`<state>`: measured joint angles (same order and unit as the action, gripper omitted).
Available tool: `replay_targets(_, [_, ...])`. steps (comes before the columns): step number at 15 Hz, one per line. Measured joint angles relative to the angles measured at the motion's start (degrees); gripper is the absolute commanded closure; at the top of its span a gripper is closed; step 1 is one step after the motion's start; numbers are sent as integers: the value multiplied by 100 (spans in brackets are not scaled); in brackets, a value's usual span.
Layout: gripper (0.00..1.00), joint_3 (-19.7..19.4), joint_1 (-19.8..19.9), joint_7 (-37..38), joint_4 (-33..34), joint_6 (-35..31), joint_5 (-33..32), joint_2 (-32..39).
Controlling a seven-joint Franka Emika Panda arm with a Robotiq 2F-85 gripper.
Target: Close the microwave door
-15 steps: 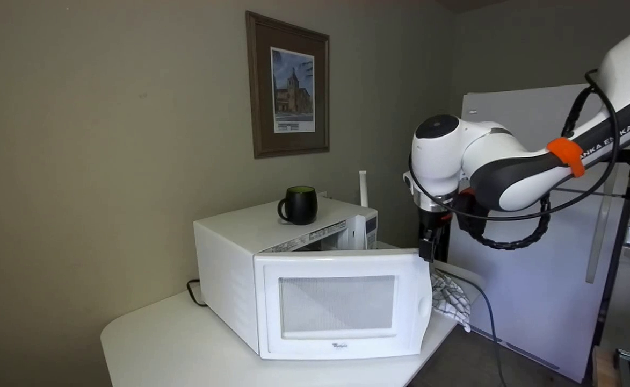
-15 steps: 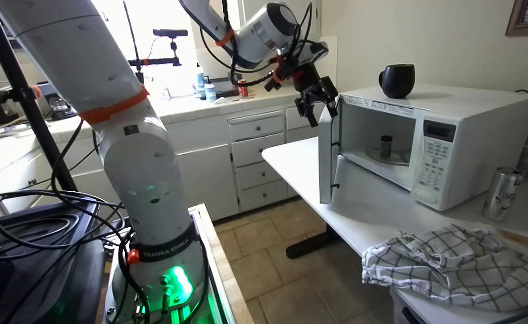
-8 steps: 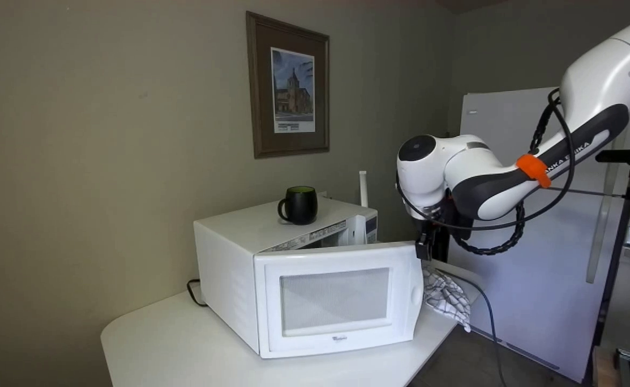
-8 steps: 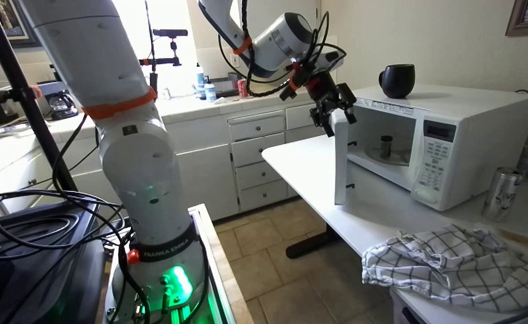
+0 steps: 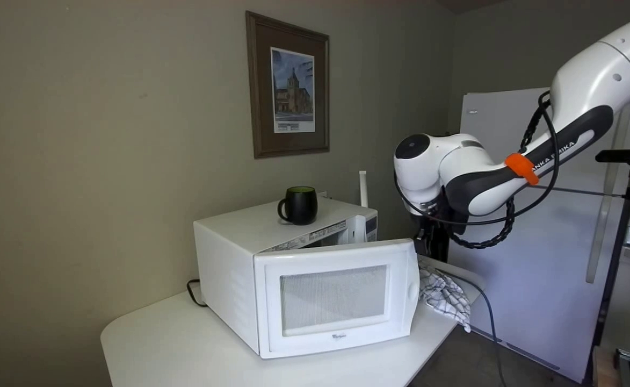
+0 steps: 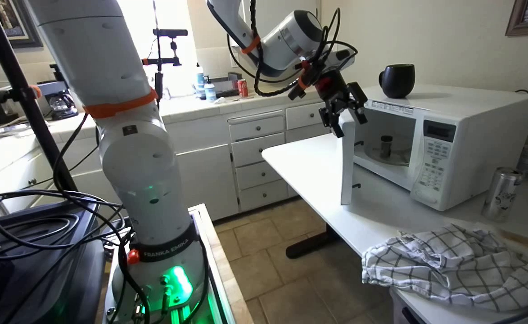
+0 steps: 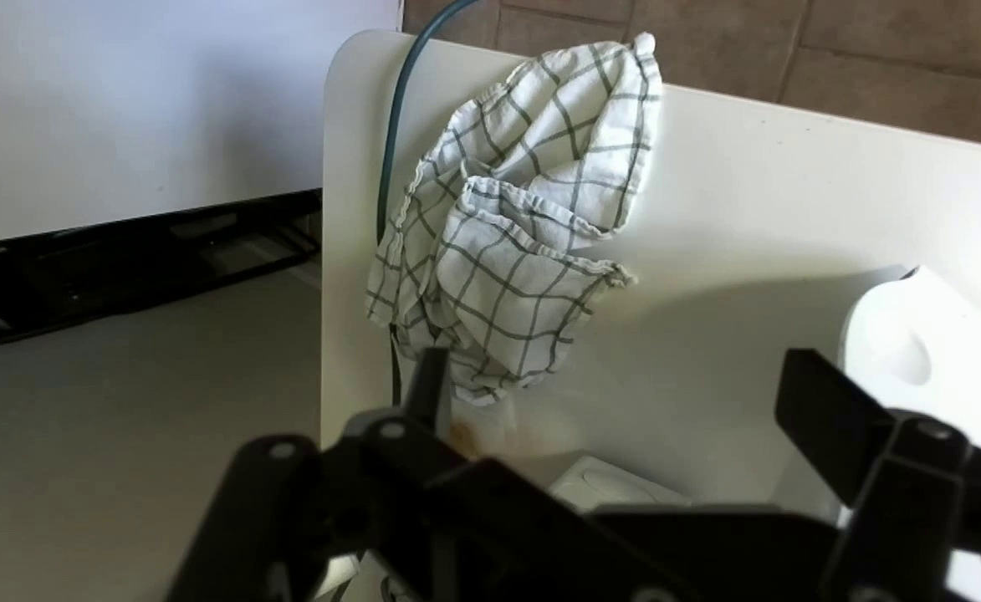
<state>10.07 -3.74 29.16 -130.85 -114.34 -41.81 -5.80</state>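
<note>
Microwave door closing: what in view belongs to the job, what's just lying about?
Belongs to the job:
microwave door, standing open
microwave, the body it shuts against
claw, open, at the door's free edge

Just lying about:
black mug, on top of the microwave
checked cloth, on the table
silver can, beside the microwave
small dark cylinder, inside the microwave
</note>
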Motion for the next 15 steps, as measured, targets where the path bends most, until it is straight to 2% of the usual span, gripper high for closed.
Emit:
replay_targets(8, [0,-112,-1,6,304,-61,255,239])
replay_targets(15, [0,-367,10,2070,1252,421,-981,1247])
